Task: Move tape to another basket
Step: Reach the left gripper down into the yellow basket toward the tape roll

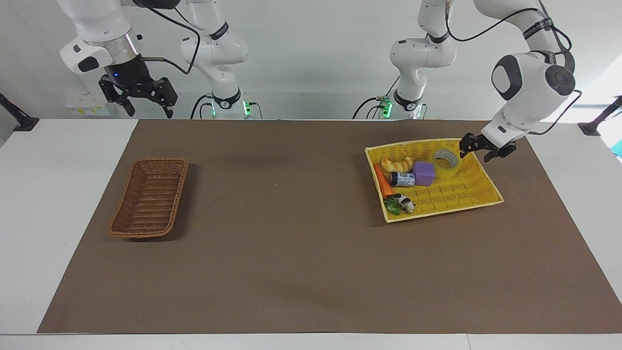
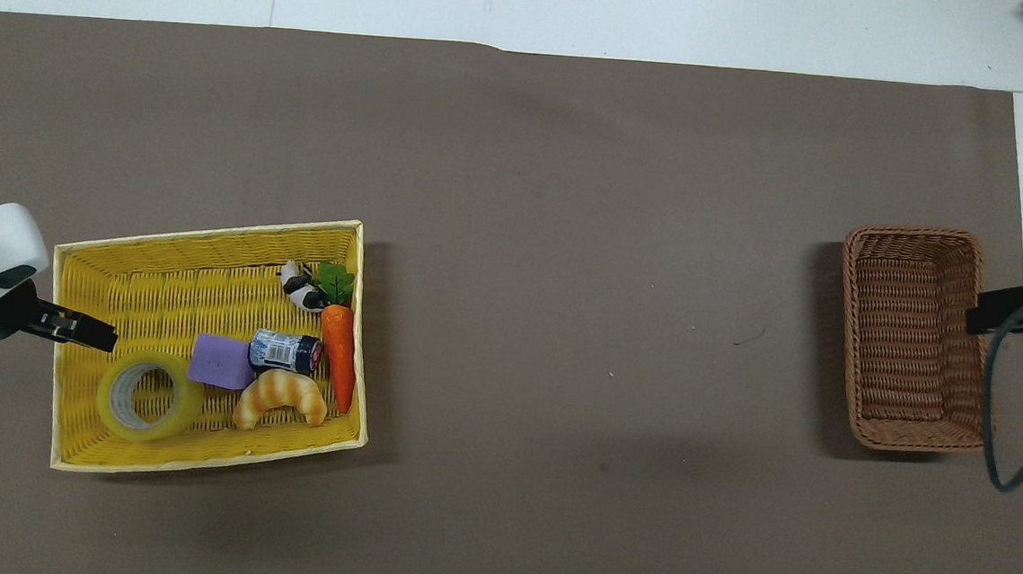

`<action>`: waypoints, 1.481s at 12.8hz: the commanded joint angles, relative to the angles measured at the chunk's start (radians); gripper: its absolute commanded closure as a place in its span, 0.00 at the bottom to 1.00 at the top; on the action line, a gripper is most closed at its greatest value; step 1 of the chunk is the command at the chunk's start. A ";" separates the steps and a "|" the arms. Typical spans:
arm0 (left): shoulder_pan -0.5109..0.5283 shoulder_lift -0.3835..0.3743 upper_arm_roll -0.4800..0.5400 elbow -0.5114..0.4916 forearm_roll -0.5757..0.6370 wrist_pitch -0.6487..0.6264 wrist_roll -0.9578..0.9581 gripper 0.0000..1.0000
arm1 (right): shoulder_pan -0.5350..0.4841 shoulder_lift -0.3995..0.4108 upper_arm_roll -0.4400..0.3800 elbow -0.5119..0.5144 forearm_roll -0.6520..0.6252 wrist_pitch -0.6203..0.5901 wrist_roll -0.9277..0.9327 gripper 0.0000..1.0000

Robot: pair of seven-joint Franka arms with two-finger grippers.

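the tape (image 1: 447,159) is lying flat, core upward, in the yellow basket (image 1: 478,194), just beside the left gripper (image 1: 484,150), whose fingers are standing spread. the right gripper (image 1: 144,97) is waiting open, well apart.

- The left arm, white with black joint caps, comes from its base, rises out of the facing view and bends back down, forearm slanting low toward the left arm's end of the bench.
- The left gripper (image 1: 480,149), black and two-fingered, hangs just above the bench at that end, tips pointing down; its two fingers stand a little apart with nothing between them. In the overhead view it (image 2: 90,330) shows as a dark bar jutting from the white wrist.
- The right arm waits, raised at the right arm's end.
- The right gripper (image 1: 148,108) hangs high, fingers spread wide and empty, pointing down.
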 commanded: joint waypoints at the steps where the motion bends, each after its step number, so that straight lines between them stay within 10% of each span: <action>1: -0.035 -0.002 0.007 -0.164 0.017 0.197 0.022 0.24 | -0.005 -0.021 0.001 -0.024 0.023 0.005 -0.013 0.00; 7: -0.048 0.052 0.007 -0.256 0.020 0.323 0.047 0.29 | -0.005 -0.021 0.001 -0.024 0.023 0.005 -0.013 0.00; 18: 0.015 0.032 0.013 -0.206 0.070 0.181 0.230 0.24 | -0.005 -0.021 0.001 -0.025 0.022 0.005 -0.013 0.00; 19: 0.015 0.027 0.011 -0.213 0.070 0.185 0.222 0.47 | -0.005 -0.022 0.001 -0.024 0.022 0.005 -0.014 0.00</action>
